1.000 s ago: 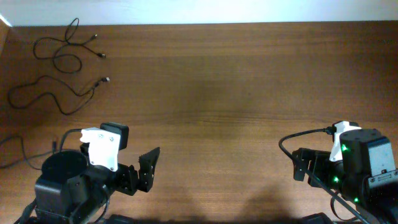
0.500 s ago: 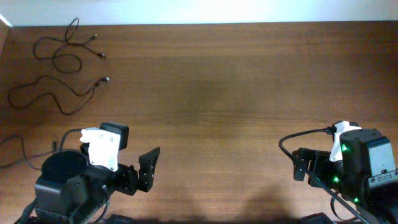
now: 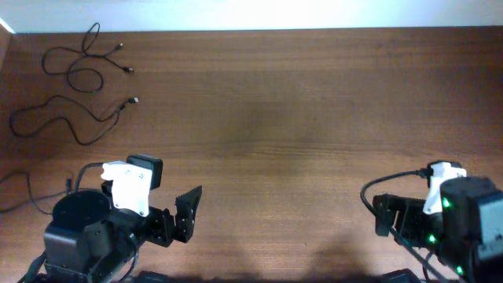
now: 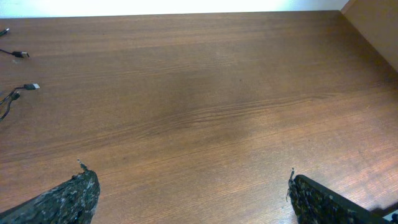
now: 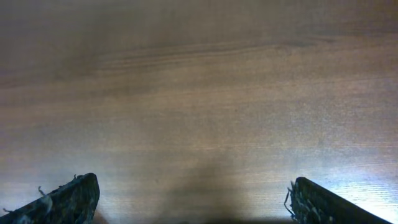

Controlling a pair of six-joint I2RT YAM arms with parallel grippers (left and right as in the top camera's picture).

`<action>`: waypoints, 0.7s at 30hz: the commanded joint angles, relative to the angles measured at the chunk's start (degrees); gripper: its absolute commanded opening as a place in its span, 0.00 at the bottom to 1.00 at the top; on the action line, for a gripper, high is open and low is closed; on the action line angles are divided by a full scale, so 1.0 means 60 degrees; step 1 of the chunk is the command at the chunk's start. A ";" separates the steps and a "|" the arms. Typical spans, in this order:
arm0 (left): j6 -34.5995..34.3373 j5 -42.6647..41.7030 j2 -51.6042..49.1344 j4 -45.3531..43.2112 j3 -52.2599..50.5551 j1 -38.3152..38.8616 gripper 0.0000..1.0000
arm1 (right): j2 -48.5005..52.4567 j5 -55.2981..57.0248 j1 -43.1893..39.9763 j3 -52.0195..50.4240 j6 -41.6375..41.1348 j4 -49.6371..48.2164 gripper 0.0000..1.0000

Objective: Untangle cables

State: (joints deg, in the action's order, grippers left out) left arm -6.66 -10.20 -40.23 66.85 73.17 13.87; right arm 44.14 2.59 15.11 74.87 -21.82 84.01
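The left gripper [image 4: 189, 186] has its two dark fingers [image 4: 68, 199] spread fully wide, one in each lower corner of its wrist view. Only bare wood lies between them, and they hold nothing. The right gripper [image 5: 193, 186] is the same, with its fingers [image 5: 326, 202] set far apart, nothing between them, and plain tabletop beneath.

Seen from overhead, the left gripper sits at the near left of the table [image 3: 275, 102], angled to the right and slightly toward the far side. The left arm [image 3: 82, 228] is behind it, with a round black base and a white wrist block. The right gripper sits at the near right, pointing left, ahead of the right arm [image 3: 464, 220] (small green lights glow on its housing). A thicker black lead [image 3: 16, 192] trails off the left edge beside the left arm.

The cables [image 3: 78, 67] lie in the far left corner of the table, well apart from both grippers. They are thin black strands in loose loops. One lies nearer the far edge with small plugs at its ends, and the other lies just nearer, ending in a silver-tipped plug. From overhead the two strands do not seem to cross. The left wrist view catches only their plug ends at its far left edge.
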 commanded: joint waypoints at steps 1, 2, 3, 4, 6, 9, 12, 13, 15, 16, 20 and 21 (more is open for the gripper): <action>-0.0022 0.0102 0.0004 -0.0018 -0.0080 -0.0022 0.99 | -0.0379 0.0153 -0.0255 -0.0051 0.0062 0.0022 0.99; -0.0022 0.0102 0.0004 -0.0018 -0.0080 -0.0022 0.99 | -0.0459 0.0153 -0.0415 -0.0051 0.0062 0.0022 0.99; -0.0022 0.0102 0.0004 -0.0018 -0.0080 -0.0022 0.99 | -0.0565 0.0182 -0.0634 -0.0051 0.0066 0.0022 0.99; -0.0022 0.0102 0.0004 -0.0018 -0.0080 -0.0022 0.99 | -0.0663 0.0233 -0.0852 -0.0055 0.0066 0.0022 0.99; -0.0022 0.0102 0.0004 -0.0018 -0.0080 -0.0022 0.99 | -0.0841 0.0222 -0.1144 -0.0055 0.0066 0.0022 0.99; -0.0022 0.0102 0.0004 -0.0018 -0.0080 -0.0022 0.99 | -0.1173 0.0226 -0.1370 -0.0055 0.0066 0.0022 0.98; -0.0022 0.0102 0.0004 -0.0015 -0.0080 -0.0022 0.99 | -0.1563 0.0222 -0.1424 -0.0058 0.0066 0.0033 0.98; -0.0022 0.0102 0.0004 -0.0015 -0.0080 -0.0022 0.99 | -0.1639 0.0284 -0.1424 -0.0062 0.0098 0.0044 0.98; -0.0022 0.0102 0.0004 -0.0015 -0.0080 -0.0022 0.99 | -0.1767 0.0608 -0.1428 -0.0127 0.0095 -0.0040 0.99; -0.0022 0.0102 0.0004 -0.0015 -0.0080 -0.0022 0.99 | -0.1887 0.0721 -0.1428 -0.0229 0.0098 -0.0157 0.98; -0.0022 0.0102 0.0004 -0.0015 -0.0080 -0.0022 0.99 | -0.2484 0.0754 -0.1708 -0.1126 0.0470 -0.1537 0.98; -0.0022 0.0102 0.0004 -0.0015 -0.0080 -0.0022 0.99 | -0.2688 0.0747 -0.1785 -0.1555 0.0721 -0.2058 0.99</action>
State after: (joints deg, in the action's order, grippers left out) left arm -6.66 -10.17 -40.23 66.83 73.17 13.87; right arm 30.81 5.65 5.82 70.67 -21.12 76.66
